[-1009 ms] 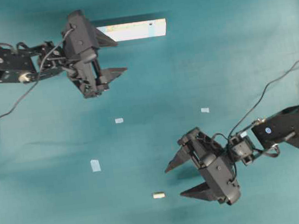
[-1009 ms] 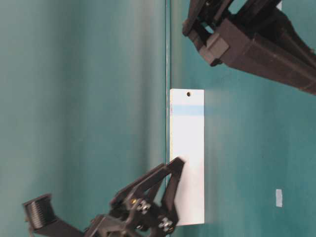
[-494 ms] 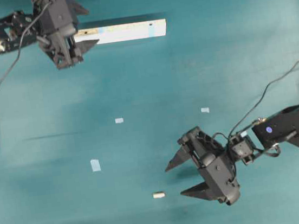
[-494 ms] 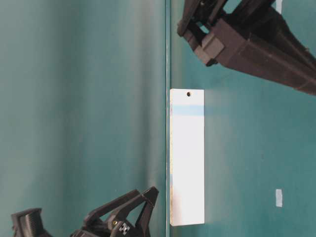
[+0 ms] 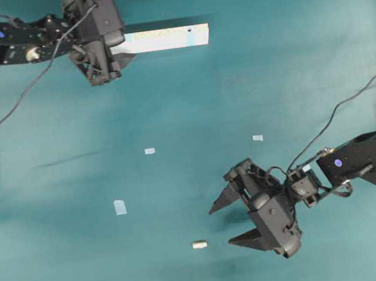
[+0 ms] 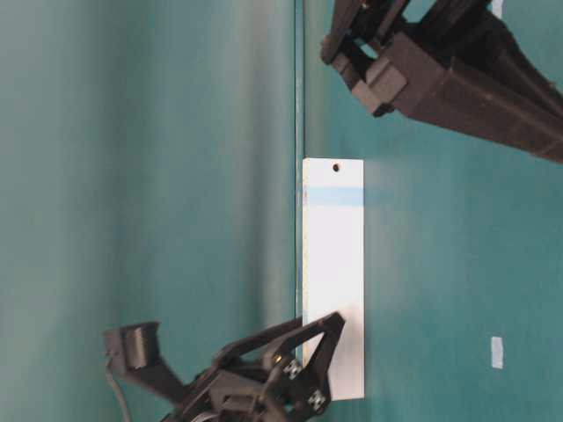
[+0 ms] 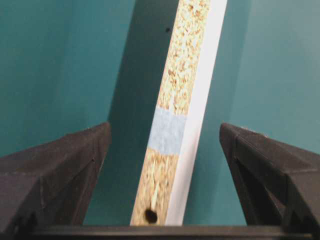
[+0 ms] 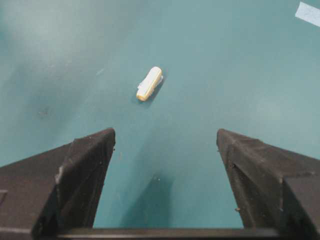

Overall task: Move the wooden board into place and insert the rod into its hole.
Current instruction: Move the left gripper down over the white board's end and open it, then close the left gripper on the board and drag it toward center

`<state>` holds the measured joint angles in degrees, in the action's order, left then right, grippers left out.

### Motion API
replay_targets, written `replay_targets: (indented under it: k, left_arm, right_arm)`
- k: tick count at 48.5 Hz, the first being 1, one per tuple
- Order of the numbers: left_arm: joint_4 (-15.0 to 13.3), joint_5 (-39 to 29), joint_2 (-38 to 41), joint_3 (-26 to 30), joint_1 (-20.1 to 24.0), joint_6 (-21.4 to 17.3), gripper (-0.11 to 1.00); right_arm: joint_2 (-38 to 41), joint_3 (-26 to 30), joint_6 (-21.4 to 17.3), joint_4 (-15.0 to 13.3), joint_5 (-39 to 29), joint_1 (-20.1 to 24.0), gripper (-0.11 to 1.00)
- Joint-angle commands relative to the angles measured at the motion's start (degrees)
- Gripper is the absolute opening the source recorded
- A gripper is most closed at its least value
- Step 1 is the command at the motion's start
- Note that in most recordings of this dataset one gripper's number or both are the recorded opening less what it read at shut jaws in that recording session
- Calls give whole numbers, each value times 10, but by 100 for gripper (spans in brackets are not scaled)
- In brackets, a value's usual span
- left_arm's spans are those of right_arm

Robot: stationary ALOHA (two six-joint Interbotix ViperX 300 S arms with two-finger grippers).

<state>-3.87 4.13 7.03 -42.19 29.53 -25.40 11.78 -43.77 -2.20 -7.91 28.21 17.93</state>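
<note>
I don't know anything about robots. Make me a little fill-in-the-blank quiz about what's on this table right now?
1. The left gripper has its jaws ____ on either side of the wooden board.
2. The rod is lying on the table ahead of the ____ gripper.
3. The stripe across the board is coloured ____.
4. Small squares of ____ are stuck to the table.

Missing words: open; right; blue; tape

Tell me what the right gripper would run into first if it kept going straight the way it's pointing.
Probably the rod. The right gripper is open, and the rod lies on the table ahead, slightly left of the gap's centre line. The overhead view agrees, though its height above the table is unclear.
</note>
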Motion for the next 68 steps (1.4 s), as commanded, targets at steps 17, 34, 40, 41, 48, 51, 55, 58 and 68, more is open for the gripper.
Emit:
replay_targets:
  k: [17, 34, 40, 41, 48, 51, 55, 58, 68]
  left_arm:
    - [1, 22, 41, 31, -9, 4, 91]
    - [1, 24, 46, 28, -13, 23, 59]
    - [1, 24, 47, 27, -13, 25, 24]
    - [1, 24, 47, 28, -12, 26, 22]
    - [1, 24, 45, 32, -13, 28, 22]
    - [1, 24, 39, 34, -14, 33, 22]
    - [1, 20, 24, 40, -21, 44, 22]
    - [1, 18, 8, 47, -32, 51, 22]
    - [1, -22, -14, 69, -84, 71, 22]
  right_arm:
    - [-17, 9, 0, 0, 2, 3, 90]
    - [-18, 11, 0, 0, -16, 3, 90]
    - [-18, 11, 0, 0, -17, 3, 90]
    - [-18, 12, 0, 0, -17, 3, 90]
    - [-18, 14, 0, 0, -20, 2, 90]
    - [-17, 14, 0, 0, -25, 2, 90]
    - [-18, 15, 0, 0, -30, 3, 90]
    - [-19, 15, 0, -1, -34, 3, 90]
    - [-20, 16, 0, 0, -47, 3, 90]
